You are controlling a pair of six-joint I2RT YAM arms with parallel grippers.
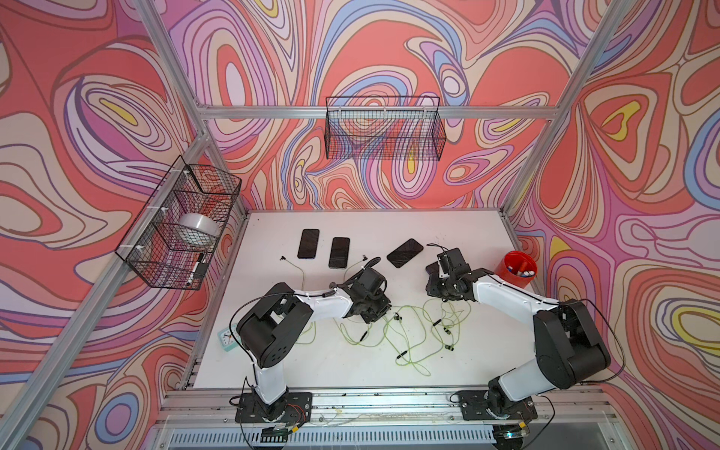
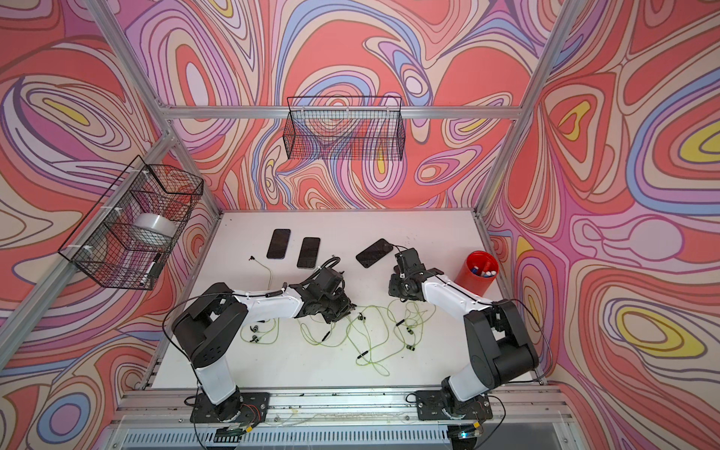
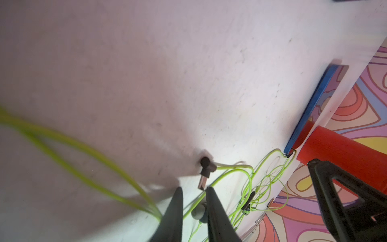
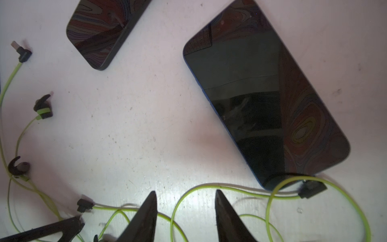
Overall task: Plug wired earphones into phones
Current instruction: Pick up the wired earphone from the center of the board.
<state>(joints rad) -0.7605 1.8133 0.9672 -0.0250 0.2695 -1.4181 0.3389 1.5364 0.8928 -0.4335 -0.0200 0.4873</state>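
Left end effector [image 3: 193, 189] opposite plug tip [image 3: 202, 183]

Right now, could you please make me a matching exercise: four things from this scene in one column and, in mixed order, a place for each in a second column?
Things
1. red cup
2. mint-green clock
3. roll of tape
4. long wire basket

Places
A. on the back wall
B. at the table's left edge
C. at the table's right edge
D. inside the side wire basket on the left wall

Pairs: 1-C, 2-B, 3-D, 4-A
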